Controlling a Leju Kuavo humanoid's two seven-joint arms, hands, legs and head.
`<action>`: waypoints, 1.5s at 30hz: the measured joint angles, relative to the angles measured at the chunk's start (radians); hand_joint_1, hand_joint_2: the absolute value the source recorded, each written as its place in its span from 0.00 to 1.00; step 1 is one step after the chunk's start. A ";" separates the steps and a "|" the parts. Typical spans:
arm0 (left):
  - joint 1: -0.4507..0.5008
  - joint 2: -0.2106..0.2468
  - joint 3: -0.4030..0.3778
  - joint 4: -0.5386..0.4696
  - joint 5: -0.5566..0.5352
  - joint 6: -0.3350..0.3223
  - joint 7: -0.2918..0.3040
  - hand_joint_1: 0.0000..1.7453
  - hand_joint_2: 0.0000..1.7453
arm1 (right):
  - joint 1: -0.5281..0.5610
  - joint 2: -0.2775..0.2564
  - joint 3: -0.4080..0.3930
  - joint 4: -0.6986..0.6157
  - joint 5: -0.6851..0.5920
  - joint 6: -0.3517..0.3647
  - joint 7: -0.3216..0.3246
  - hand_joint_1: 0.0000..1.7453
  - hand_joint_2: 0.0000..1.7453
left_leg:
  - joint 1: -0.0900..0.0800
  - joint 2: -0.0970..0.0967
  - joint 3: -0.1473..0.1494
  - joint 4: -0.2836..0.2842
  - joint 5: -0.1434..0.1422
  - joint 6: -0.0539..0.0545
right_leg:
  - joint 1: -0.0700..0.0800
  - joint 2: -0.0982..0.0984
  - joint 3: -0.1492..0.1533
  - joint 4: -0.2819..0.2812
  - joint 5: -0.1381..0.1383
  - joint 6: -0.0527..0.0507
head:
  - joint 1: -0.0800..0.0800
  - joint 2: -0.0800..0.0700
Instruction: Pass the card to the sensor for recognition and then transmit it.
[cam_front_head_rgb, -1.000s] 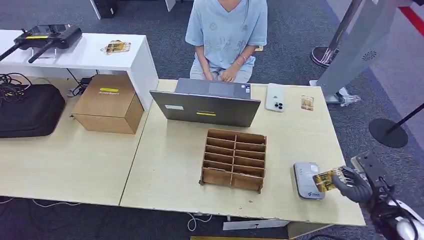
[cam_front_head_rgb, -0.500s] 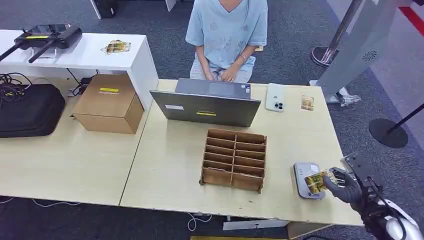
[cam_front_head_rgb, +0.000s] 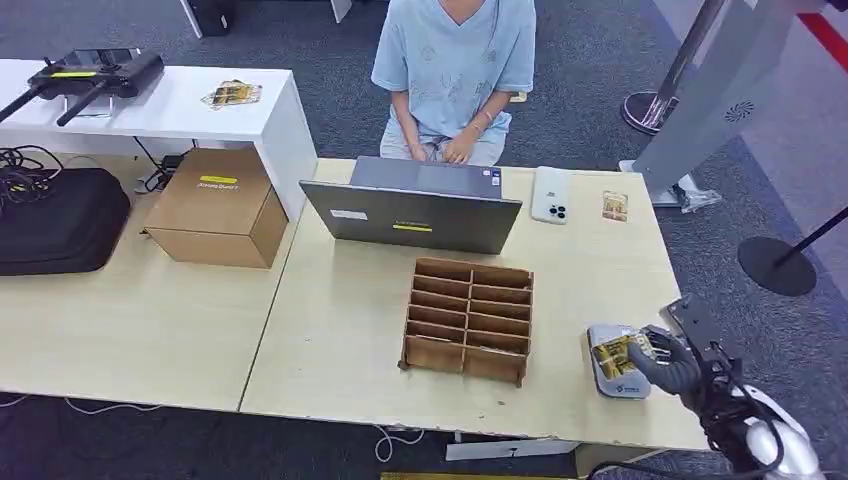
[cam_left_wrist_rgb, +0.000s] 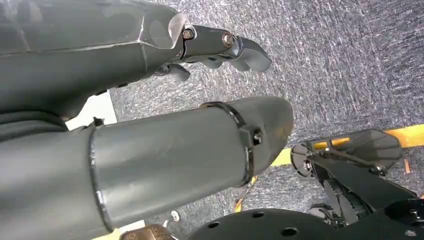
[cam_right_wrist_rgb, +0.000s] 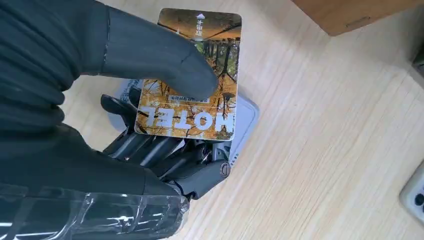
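Tabletop sensor (cam_front_head_rgb: 606, 365), "HOTEL" card (cam_right_wrist_rgb: 192, 75)

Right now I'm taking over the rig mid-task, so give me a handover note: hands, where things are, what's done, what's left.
Right hand: holds the card, thumb on its face, over the grey sensor at the table's near right corner.
Left hand: hangs beside the robot above the carpet, holding nothing.
Done: card picked up and brought over the sensor.
Left: whether it has read cannot be told; then pass the card on. The person sits behind the laptop; the divided wooden box stands mid-table.
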 joint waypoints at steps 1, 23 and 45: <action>0.000 0.000 0.000 0.000 -0.002 0.000 0.000 0.00 0.00 | -0.004 0.001 0.003 0.003 0.006 0.000 0.000 1.00 1.00 | 0.000 0.000 0.000 0.000 0.000 0.000 | 0.000 0.000 0.000 0.000 0.000 0.000 | 0.000 0.000; -0.001 0.000 0.000 0.000 -0.068 0.010 0.000 0.00 0.00 | -0.017 0.015 0.027 0.049 0.047 -0.040 0.006 1.00 1.00 | 0.000 0.000 0.000 0.000 0.000 0.000 | 0.000 0.000 0.000 0.000 0.000 0.000 | 0.000 0.000; -0.002 0.000 0.000 0.000 -0.030 0.009 0.000 0.00 0.00 | 0.003 0.032 0.020 0.049 0.167 -0.111 0.036 1.00 1.00 | 0.000 0.000 0.001 0.000 0.000 0.000 | 0.000 0.000 0.000 0.000 0.000 0.000 | 0.000 0.000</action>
